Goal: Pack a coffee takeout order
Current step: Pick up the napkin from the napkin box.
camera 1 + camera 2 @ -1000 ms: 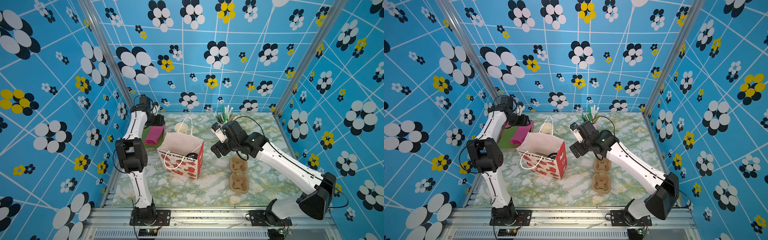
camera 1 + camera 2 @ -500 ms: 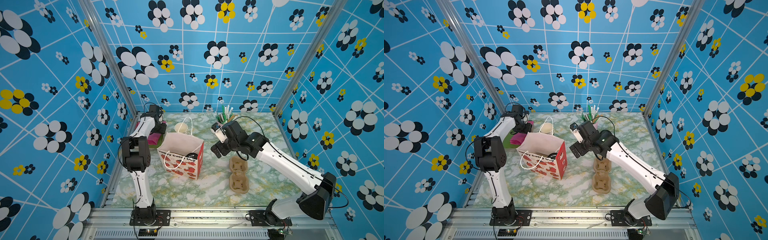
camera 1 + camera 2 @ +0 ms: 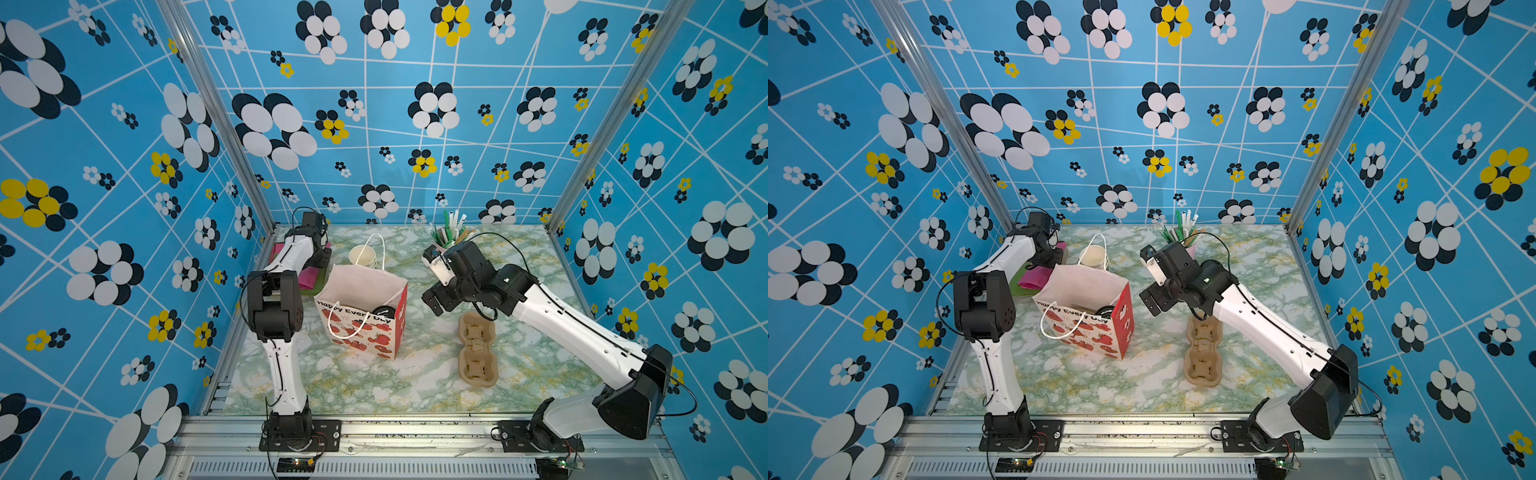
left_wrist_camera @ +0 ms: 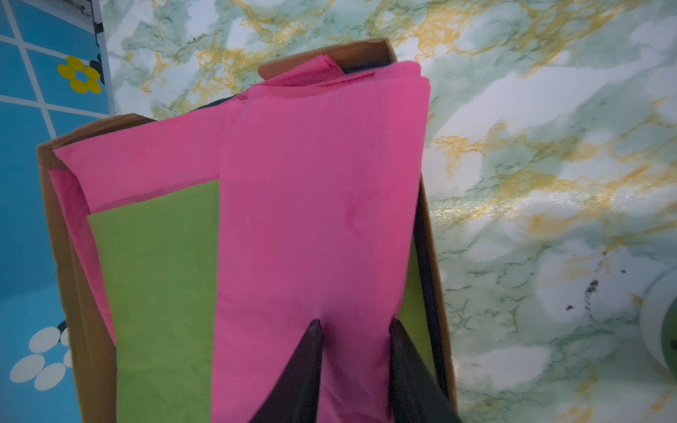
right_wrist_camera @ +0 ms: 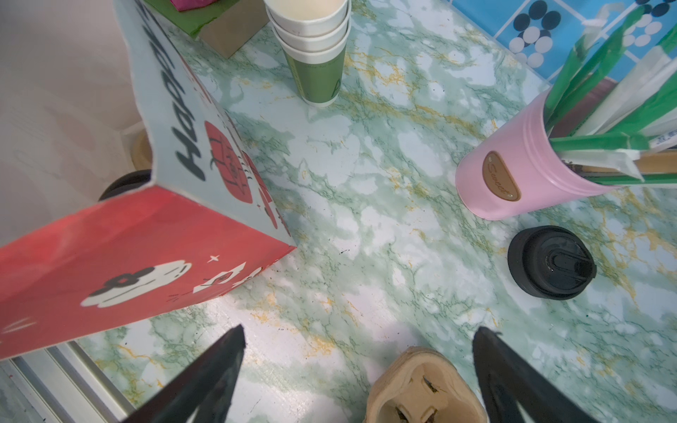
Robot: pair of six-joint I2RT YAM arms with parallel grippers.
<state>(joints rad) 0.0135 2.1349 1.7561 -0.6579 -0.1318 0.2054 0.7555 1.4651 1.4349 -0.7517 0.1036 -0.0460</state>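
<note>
My left gripper (image 4: 355, 326) is down on the top pink napkin (image 4: 311, 201) of a stack at the back left. Its jaws are narrow but still apart, both fingertips pressing on the pink paper between them. The brown cup holder (image 3: 478, 349) lies flat on the table right of the red and white paper bag (image 3: 365, 311). A black cup lid (image 3: 383, 311) shows inside the bag. My right gripper (image 5: 359, 329) hangs wide open and empty between the bag and the cup holder (image 5: 421, 388). Wrapped straws stand in a pink tin (image 5: 513, 183).
The napkins lie in a shallow cardboard box (image 4: 73, 293) with green sheets (image 4: 157, 274) under the pink. A stack of lidless cups (image 5: 315, 47) stands behind the bag. A lone black lid (image 5: 551, 262) lies beside the tin. Blue patterned walls close three sides.
My left arm has come down from above the napkin box onto the pink napkin, its jaws narrowing. The right arm has not moved.
</note>
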